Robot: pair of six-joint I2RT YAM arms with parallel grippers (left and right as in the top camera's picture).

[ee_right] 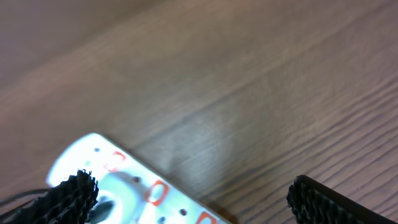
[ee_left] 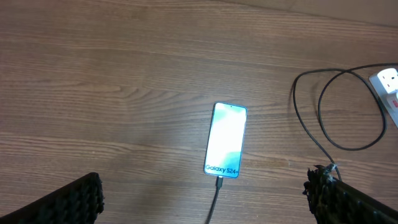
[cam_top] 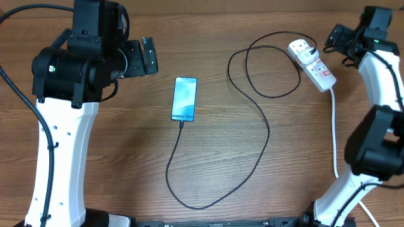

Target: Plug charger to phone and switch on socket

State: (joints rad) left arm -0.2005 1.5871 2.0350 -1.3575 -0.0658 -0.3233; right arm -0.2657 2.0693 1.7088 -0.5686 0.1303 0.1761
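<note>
The phone [cam_top: 184,98] lies flat mid-table, its blue-green screen up, and shows again in the left wrist view [ee_left: 225,140]. The charger cable [cam_top: 259,135] runs from the phone's near end, where its tip [ee_left: 219,183] sits in the port, in a big loop to a white plug [cam_top: 301,49] seated in the socket [cam_top: 317,70] at the back right. My left gripper [cam_top: 149,55] hovers open, left of the phone, nothing between its fingers [ee_left: 78,199]. Also open, my right gripper [cam_top: 336,39] is beside the socket's far end [ee_right: 118,180].
The socket's thick white cord [cam_top: 334,132] runs down the right side toward the right arm's base. Both arm bases stand at the near corners. Bare wood surrounds the phone.
</note>
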